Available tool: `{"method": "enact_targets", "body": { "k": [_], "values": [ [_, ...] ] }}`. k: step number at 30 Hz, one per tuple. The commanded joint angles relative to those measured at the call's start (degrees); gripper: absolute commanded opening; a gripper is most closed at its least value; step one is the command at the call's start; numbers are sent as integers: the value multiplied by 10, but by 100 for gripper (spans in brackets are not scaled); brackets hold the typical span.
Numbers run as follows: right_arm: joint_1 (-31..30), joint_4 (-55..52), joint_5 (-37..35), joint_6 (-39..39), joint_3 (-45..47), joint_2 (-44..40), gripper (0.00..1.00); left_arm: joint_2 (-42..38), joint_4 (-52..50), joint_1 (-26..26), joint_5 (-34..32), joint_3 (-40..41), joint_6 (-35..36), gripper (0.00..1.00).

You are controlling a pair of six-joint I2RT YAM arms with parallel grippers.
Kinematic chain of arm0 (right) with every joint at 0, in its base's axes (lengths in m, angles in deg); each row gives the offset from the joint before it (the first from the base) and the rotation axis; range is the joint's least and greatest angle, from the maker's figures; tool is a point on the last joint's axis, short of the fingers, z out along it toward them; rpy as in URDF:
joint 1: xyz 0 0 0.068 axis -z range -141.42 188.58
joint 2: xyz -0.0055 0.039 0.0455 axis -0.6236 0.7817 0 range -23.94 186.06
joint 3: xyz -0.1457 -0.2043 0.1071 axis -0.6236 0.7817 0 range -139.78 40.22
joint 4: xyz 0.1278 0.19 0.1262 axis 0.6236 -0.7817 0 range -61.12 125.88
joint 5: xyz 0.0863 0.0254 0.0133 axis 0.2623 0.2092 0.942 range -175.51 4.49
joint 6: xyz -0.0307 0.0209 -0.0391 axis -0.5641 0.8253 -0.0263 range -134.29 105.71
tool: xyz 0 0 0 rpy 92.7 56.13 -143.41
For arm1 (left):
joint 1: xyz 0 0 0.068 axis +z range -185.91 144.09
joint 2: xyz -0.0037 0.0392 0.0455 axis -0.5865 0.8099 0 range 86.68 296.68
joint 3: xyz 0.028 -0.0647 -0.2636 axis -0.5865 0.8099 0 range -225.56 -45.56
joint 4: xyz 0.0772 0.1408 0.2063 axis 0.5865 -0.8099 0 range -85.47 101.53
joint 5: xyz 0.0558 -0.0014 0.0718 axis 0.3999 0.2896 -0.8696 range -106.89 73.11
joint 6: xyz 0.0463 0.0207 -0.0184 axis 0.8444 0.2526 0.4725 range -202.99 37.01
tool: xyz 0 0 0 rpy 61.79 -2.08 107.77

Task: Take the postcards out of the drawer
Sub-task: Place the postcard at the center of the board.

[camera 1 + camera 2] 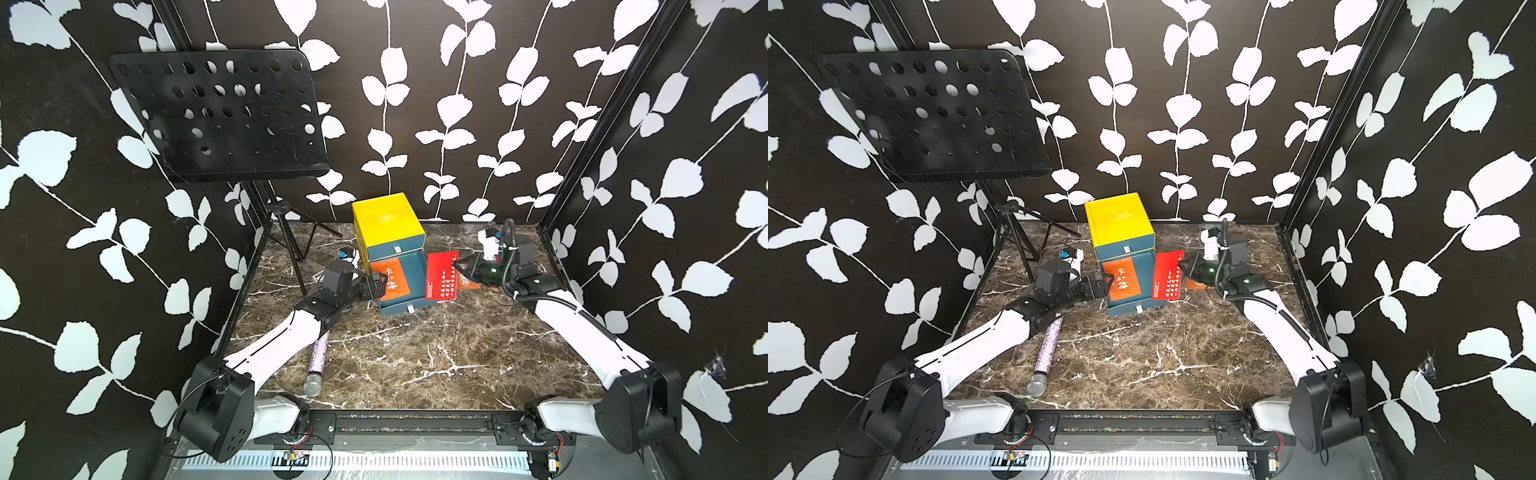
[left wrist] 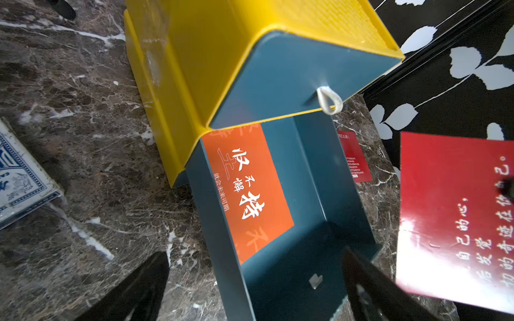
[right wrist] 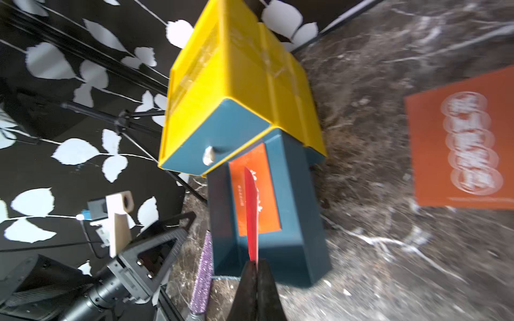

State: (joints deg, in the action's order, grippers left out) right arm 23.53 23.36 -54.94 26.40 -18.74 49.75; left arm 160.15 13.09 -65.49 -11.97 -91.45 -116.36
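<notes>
The teal drawer [image 1: 415,270] stands pulled out of the yellow cabinet [image 1: 384,218]. An orange postcard [image 1: 390,278] [image 2: 247,191] with white characters lies flat inside it. My left gripper [image 1: 380,284] [image 2: 254,254] is open at the drawer's front left, its fingers spread across the drawer's width, holding nothing. My right gripper [image 1: 459,266] [image 3: 255,262] is shut on a red postcard [image 1: 441,276] [image 2: 456,216], held in the air just right of the drawer. Another orange postcard [image 3: 461,144] lies on the table below the right arm. A second red postcard [image 2: 354,157] lies beyond the drawer.
The cabinet's upper drawer [image 2: 292,75] is shut, with a white loop pull. A purple glitter microphone [image 1: 318,357] lies under the left arm. A blue-and-white patterned card box [image 2: 19,178] sits left of the cabinet. A black music stand [image 1: 216,112] on a tripod stands at the back left.
</notes>
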Motion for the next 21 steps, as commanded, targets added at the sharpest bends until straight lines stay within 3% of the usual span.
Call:
{"method": "enact_targets", "body": {
  "k": [1, 10, 21],
  "values": [
    [35, -65, 27, -51, 14, -35, 0, 11, -13, -10, -26, -28, 10, 98],
    [129, -151, 54, -115, 97, -87, 0, 37, 1, -12, -42, -54, 5, 98],
    [124, 17, 142, -96, 177, 38, 0, 34, -6, -12, -49, -56, 10, 99]
  ]
}}
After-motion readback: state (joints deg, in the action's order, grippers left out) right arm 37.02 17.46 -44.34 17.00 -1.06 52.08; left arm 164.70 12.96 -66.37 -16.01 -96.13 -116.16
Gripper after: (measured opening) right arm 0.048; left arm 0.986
